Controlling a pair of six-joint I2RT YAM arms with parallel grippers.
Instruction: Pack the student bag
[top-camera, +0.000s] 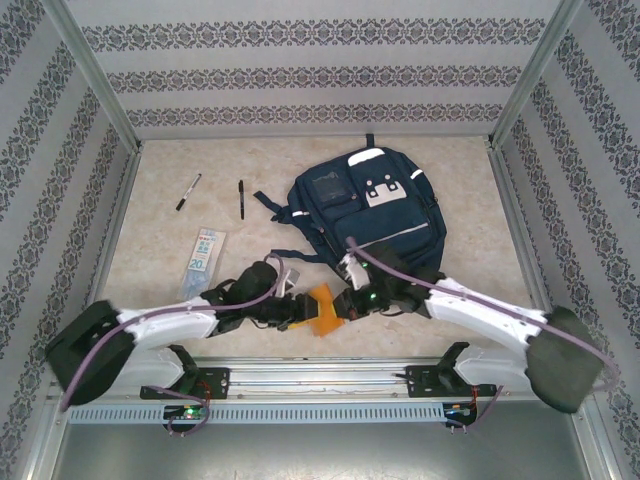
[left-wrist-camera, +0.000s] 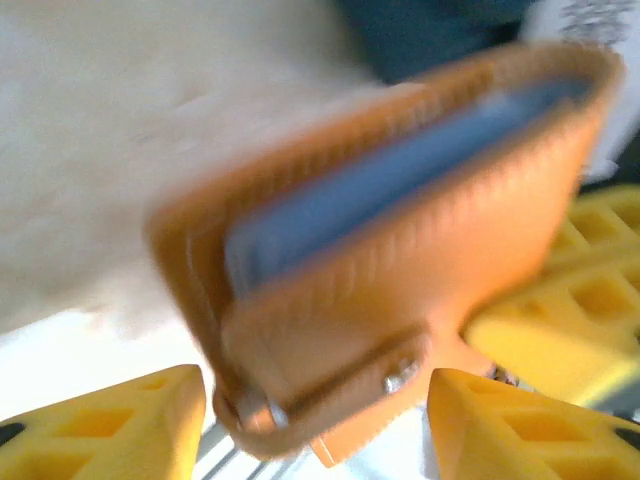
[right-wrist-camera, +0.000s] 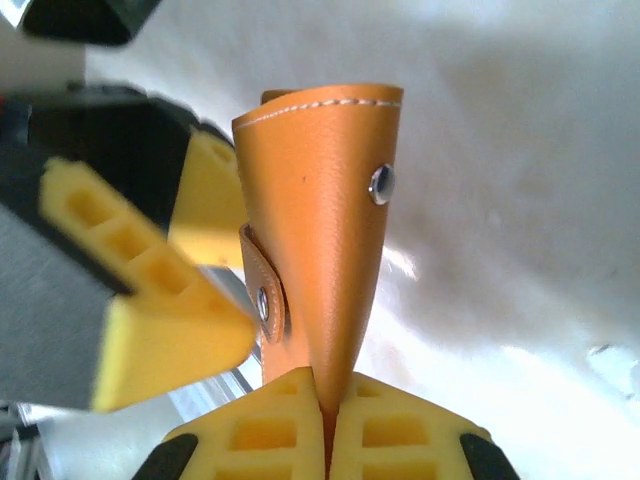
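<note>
Now, the bag: the student bag (top-camera: 365, 205) lies flat on the table (top-camera: 150, 260), front pockets up, right of centre and just beyond both wrists.
Packed: nothing that I can see. No item sits in a pocket or pokes out of an opening, so I'd call this an early stage.
In play: an orange leather case (top-camera: 322, 312) with a snap tab, held up off the table between the two arms, near the bag's lower edge.
Right pincer (right-wrist-camera: 325, 395): fingers pressed together, clamped on the case's bottom edge, with the case standing up from them.
Left pincer (left-wrist-camera: 315, 400): fingers apart, the case's tab end sitting in the gap. No squeeze shows from its own camera.
Read on that: looks like a hand-over or a re-grip, though which way it goes I can't say.
Waiting: two pens (top-camera: 188, 192) (top-camera: 241, 199) lie well left of the bag, and a flat printed packet (top-camera: 205, 255) is nearer the left arm. All are loose on the table.
Left to do: by my judgement, almost everything. The case has to go in, then the pens and packet.
Hard to see: whether any zip on the bag is open.
Blur: the left wrist picture is smeared. A blue inner layer shows in the case, but what it is I can't tell.
Cut off: from above, the arms cover the bag's near edge and part of the case.
</note>
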